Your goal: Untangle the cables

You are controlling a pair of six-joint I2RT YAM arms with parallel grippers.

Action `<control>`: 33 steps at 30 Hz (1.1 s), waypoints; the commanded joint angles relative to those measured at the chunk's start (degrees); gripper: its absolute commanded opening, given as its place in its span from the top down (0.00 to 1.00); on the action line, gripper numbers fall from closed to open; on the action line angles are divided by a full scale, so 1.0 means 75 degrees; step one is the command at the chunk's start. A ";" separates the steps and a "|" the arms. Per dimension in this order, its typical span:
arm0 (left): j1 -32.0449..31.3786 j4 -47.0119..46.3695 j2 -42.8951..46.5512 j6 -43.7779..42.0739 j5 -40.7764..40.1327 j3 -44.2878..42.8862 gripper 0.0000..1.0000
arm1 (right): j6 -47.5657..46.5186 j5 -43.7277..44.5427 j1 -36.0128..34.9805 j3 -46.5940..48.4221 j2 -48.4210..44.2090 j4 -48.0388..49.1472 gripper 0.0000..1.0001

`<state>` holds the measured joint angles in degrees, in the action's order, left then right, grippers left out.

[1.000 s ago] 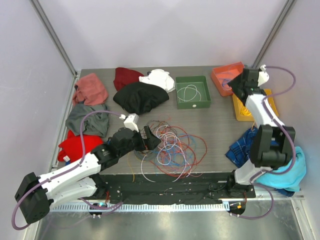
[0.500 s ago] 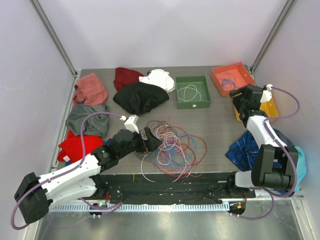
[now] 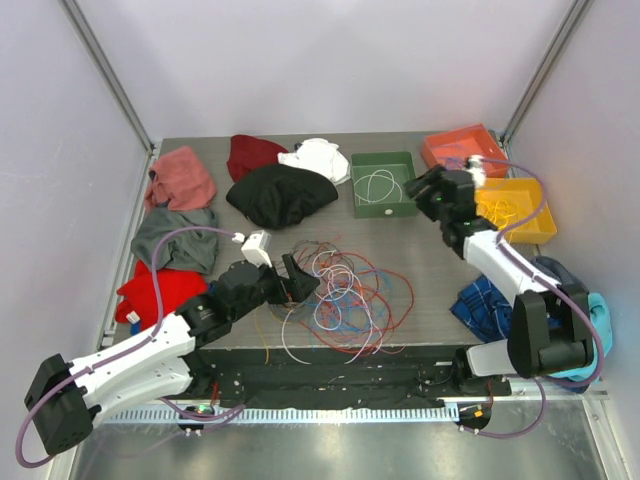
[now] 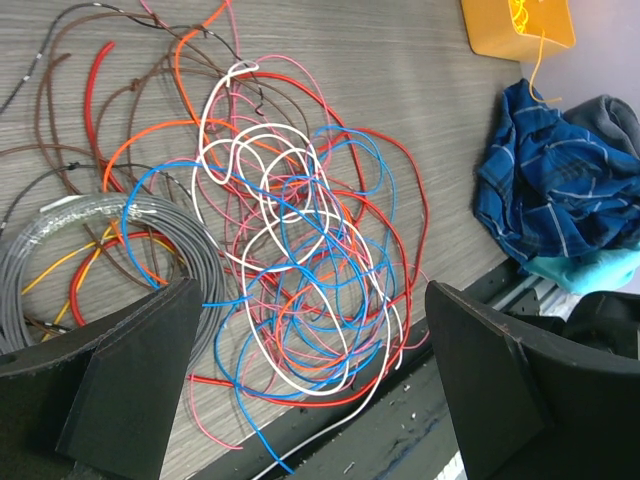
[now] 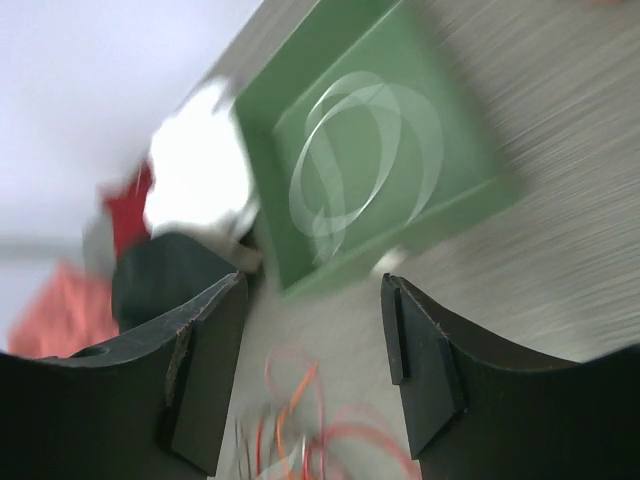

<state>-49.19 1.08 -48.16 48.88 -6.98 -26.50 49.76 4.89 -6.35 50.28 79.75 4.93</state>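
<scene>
The cables (image 3: 345, 290) lie as one tangle of red, blue, white, orange and pink loops at the table's near middle, some hanging over the front edge. In the left wrist view the cables (image 4: 290, 270) spread below and between my fingers, with a grey coil (image 4: 60, 250) at the left. My left gripper (image 3: 300, 275) (image 4: 312, 290) hovers at the tangle's left side, open and holding nothing. My right gripper (image 3: 432, 195) (image 5: 312, 290) hangs open and empty above bare table, right of the green tray (image 3: 405, 210) (image 5: 480, 190), which holds a white cable coil (image 3: 378, 186) (image 5: 360, 165).
An orange tray (image 3: 440, 150) and a yellow tray (image 3: 540, 225) holding a yellow wire stand at the back right. Cloths lie around: black (image 3: 280, 195), white (image 3: 318, 158), dark red (image 3: 255, 153), pink (image 3: 182, 178), grey (image 3: 175, 240), red (image 3: 155, 290), blue plaid (image 3: 485, 295).
My right arm has swung left from above the orange and yellow trays to just right of the green tray. The left arm has barely moved.
</scene>
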 commanded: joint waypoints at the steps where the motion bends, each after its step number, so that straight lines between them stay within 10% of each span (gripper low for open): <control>1: -0.0039 0.0006 -0.0024 -0.0049 -0.0357 -0.0052 0.00 | -0.1265 0.0227 -0.1530 -0.0199 -0.0601 -0.0481 0.37; 9: -0.0028 0.0184 -0.0106 0.0009 -0.0487 -0.0134 0.00 | -0.1759 0.1035 -0.3300 -0.1219 -0.0987 -0.1359 0.39; 33: -0.0028 -0.0051 -0.1032 -0.0166 -0.0252 -0.0486 0.00 | -0.1431 0.1142 -0.3700 -0.3200 -0.1751 -0.1712 0.51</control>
<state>-49.25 2.83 -55.68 48.95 -9.19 -27.88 38.33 13.13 -33.82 26.11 65.32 -11.27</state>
